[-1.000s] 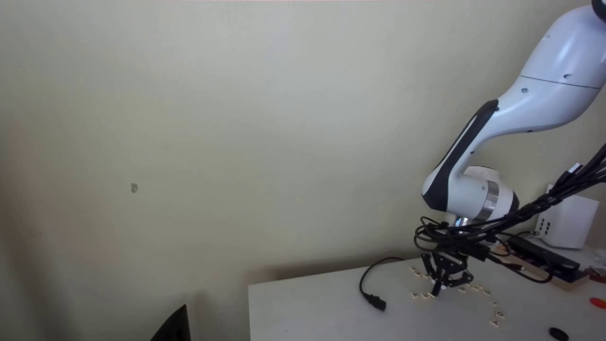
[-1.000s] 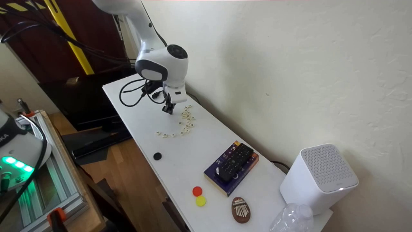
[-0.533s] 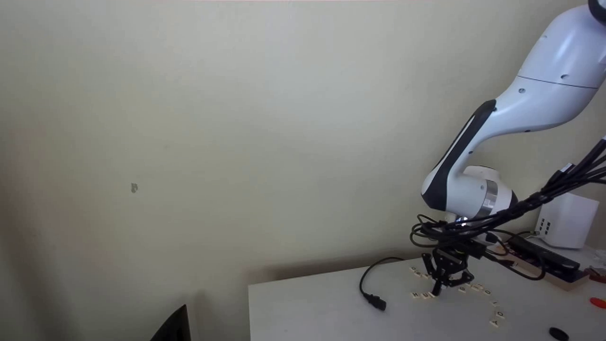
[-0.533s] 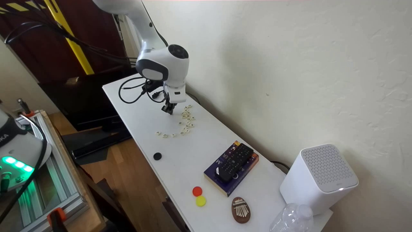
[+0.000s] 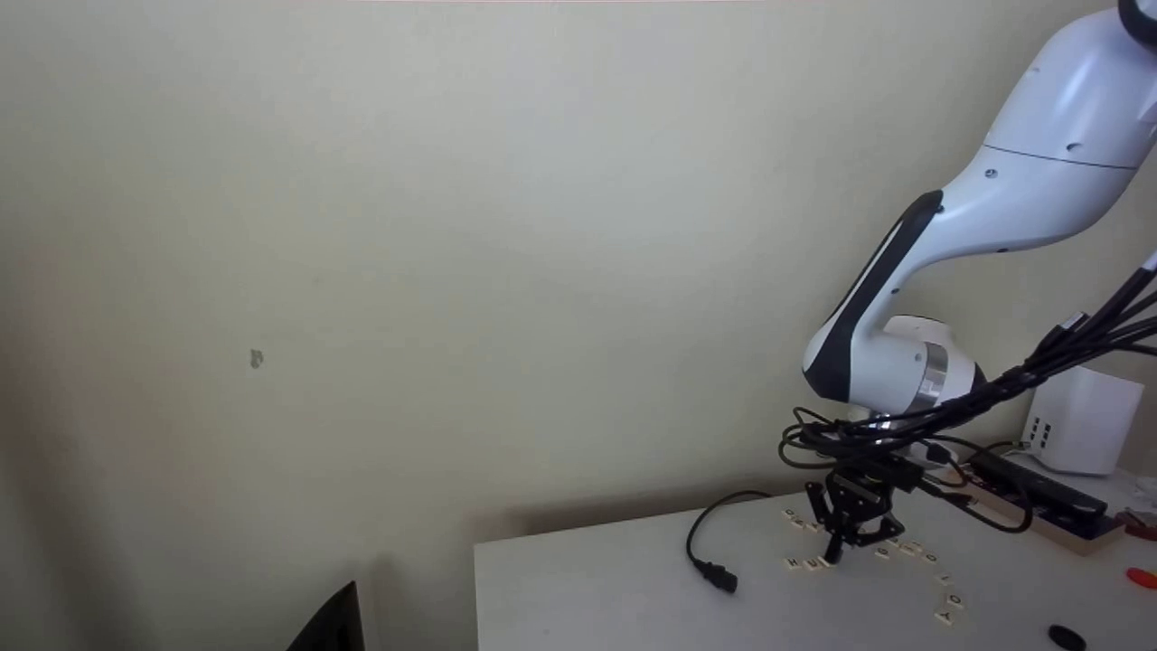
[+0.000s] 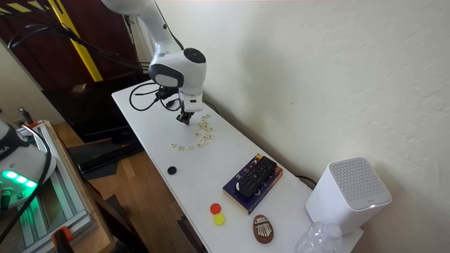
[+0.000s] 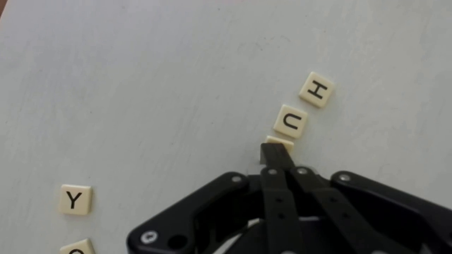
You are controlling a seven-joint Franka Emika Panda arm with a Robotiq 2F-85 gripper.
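Wrist view: cream tile (image 7: 280, 140) pt. hidden bhd end effector (image 7: 277, 151), jaws tog.

Arm (image 5: 1039, 181) edged slightly leftward in exterior view; black cable bundle (image 5: 1003, 387) swung same way.

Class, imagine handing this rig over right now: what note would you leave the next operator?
Gripper: shut, nothing visible in its grip, hiding much of the row's third tile; contact unclear.
Where: that tile, the U tile and the H tile form a short row; the Y tile ends a loose curve of other tiles.
Done: U tile and H tile lie face up, close together.
Left: perhaps aligning the third tile; its letter is hidden.
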